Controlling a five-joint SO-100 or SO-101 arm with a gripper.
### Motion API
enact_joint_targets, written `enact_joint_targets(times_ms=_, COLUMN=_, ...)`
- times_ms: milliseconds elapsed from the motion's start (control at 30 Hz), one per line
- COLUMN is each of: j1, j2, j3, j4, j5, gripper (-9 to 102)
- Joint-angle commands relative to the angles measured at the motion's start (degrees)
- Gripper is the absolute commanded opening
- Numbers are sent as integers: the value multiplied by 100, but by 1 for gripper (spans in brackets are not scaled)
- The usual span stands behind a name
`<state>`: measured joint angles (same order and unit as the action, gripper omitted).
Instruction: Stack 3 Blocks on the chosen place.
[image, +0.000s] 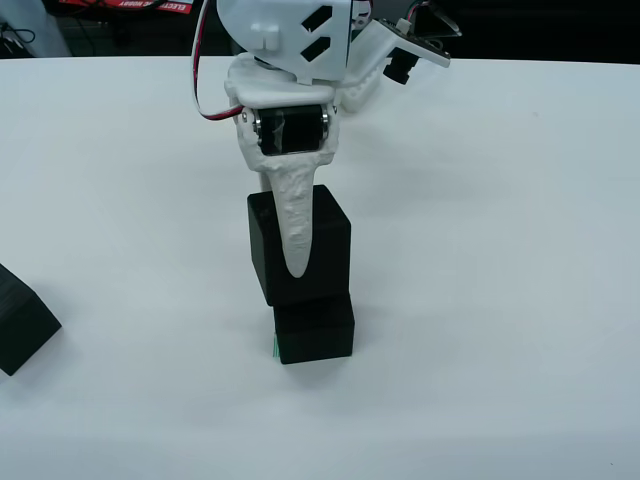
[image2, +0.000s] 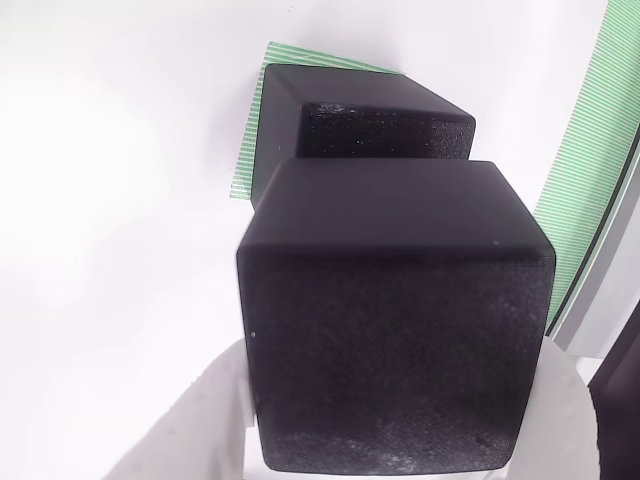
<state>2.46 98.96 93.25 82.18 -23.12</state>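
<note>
My white gripper (image: 300, 250) is shut on a black block (image: 325, 240), one finger (image: 295, 235) running down its front face. The held block hangs slightly tilted right over a second black block (image: 314, 330); whether they touch I cannot tell. That lower block sits on the chosen place, a green patch showing as a sliver (image: 275, 347) at its left foot. In the wrist view the held block (image2: 395, 320) sits between the white fingers (image2: 190, 425) of the gripper (image2: 390, 440), with the lower block (image2: 370, 125) and the green striped patch (image2: 250, 150) beyond. A third block (image: 20, 325) lies at the left edge.
The white table (image: 500, 300) stretches open to the right and front of the stack. A green striped band (image2: 585, 190) runs along the right side of the wrist view. Dark clutter lines the table's far edge (image: 120, 5).
</note>
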Motion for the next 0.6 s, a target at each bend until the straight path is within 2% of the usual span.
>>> enact_joint_targets(times_ms=0, j1=88, j2=18, j3=-9, j4=-105, j5=-35, gripper=23)
enact_joint_targets(times_ms=567, j1=88, j2=-70, j3=105, j4=-360, j5=-35, gripper=23)
